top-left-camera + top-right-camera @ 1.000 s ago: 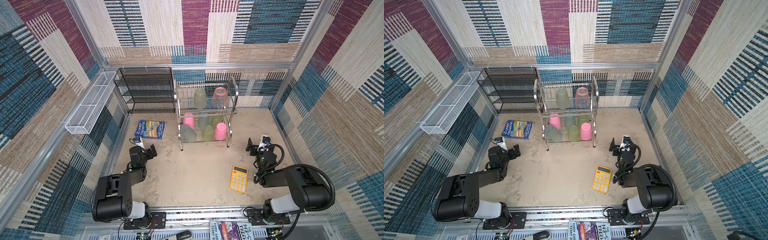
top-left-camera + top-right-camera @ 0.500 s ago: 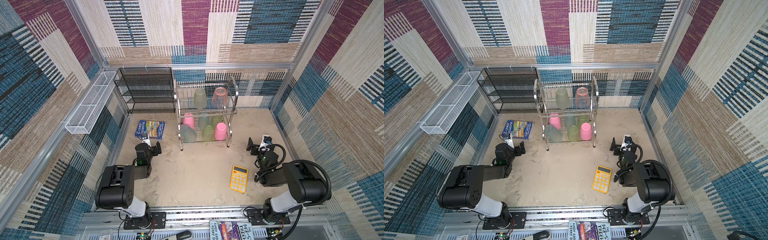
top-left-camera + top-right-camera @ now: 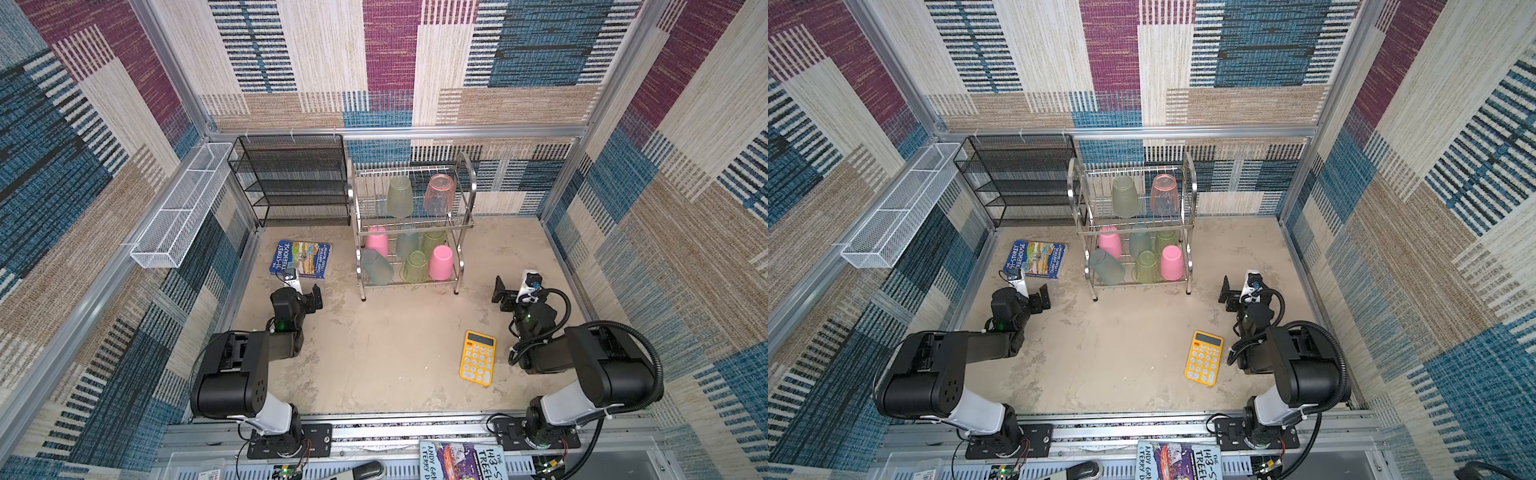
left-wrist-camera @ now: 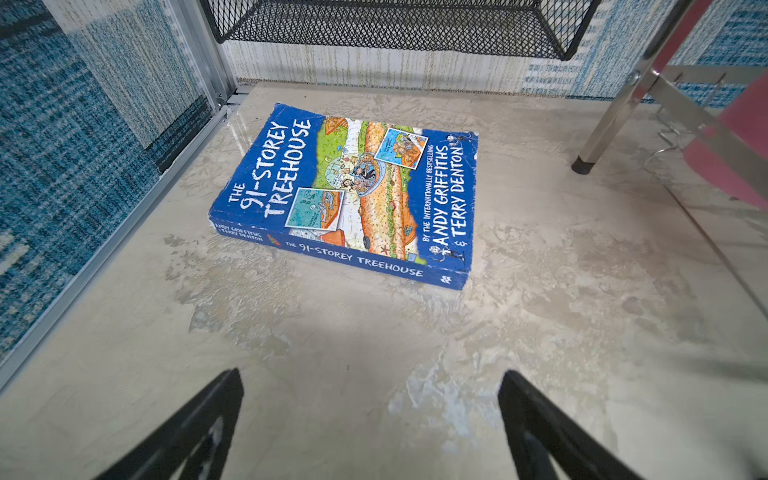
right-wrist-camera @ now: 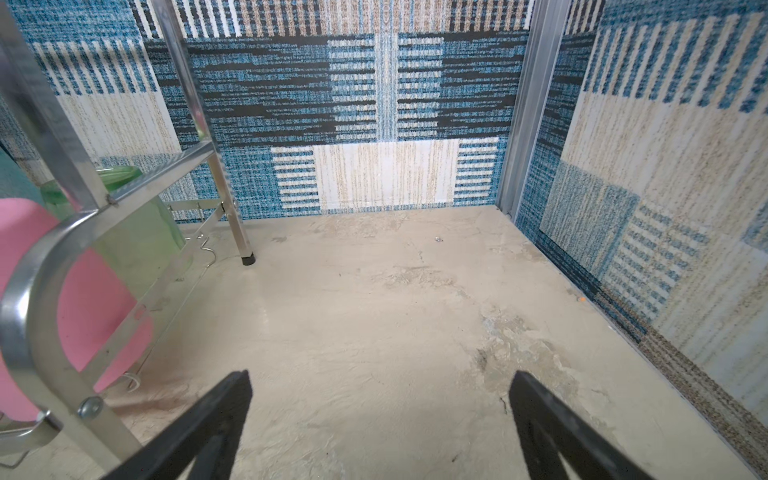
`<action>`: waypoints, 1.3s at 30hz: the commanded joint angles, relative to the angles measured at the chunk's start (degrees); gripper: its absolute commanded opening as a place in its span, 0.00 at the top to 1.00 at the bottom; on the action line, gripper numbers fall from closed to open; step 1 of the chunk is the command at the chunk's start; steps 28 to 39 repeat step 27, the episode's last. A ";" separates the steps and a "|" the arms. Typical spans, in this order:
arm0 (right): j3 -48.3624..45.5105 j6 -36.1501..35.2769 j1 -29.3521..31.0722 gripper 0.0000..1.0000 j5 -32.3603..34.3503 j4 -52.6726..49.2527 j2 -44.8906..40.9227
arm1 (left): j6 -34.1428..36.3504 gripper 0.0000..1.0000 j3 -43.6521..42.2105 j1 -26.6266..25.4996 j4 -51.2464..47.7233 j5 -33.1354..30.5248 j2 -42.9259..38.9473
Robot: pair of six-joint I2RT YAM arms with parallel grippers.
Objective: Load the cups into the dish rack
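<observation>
Dish rack (image 3: 469, 185), upper centre of frame, holds eight cups (image 3: 400, 197), two on the top tier and six on the lower; left gripper (image 4: 370, 374) and right gripper (image 5: 380, 374) both stand spread apart, empty.

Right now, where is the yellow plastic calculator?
In both top views the yellow plastic calculator lies flat on the table, right side, beside the right arm.

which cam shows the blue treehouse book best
The left wrist view: the blue book fills the frame's middle, with cover and spine text readable. In both top views it is small and unreadable, left of the dish rack. The right wrist view does not show it.
</observation>
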 commanded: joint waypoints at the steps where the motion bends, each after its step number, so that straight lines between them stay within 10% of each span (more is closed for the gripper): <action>1: -0.04 0.23 -0.03 0.00 -0.33 1.32 -0.17 | 1.12 0.01 -0.15 0.02 1.67 -0.02 -0.23; 39: 0.34 -0.22 0.00 0.00 -1.48 0.76 -0.13 | 1.11 0.01 -0.15 0.03 1.66 -0.04 -0.20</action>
